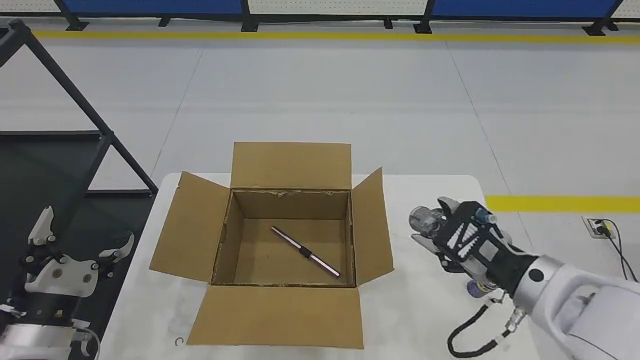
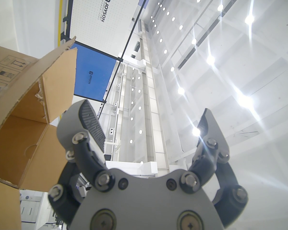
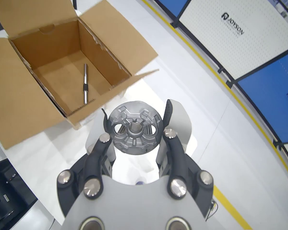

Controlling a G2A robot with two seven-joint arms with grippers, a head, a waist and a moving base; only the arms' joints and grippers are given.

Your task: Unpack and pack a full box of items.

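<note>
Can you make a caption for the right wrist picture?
The right gripper holds a round metal part beside the open cardboard box, where a metal rod lies.

Open cardboard box (image 1: 190, 228) on the white table (image 1: 420, 300), a thin metal rod (image 1: 305, 251) slantwise inside; just beside it the right gripper (image 1: 432, 224) clasps a grey part (image 1: 423, 222)
</note>
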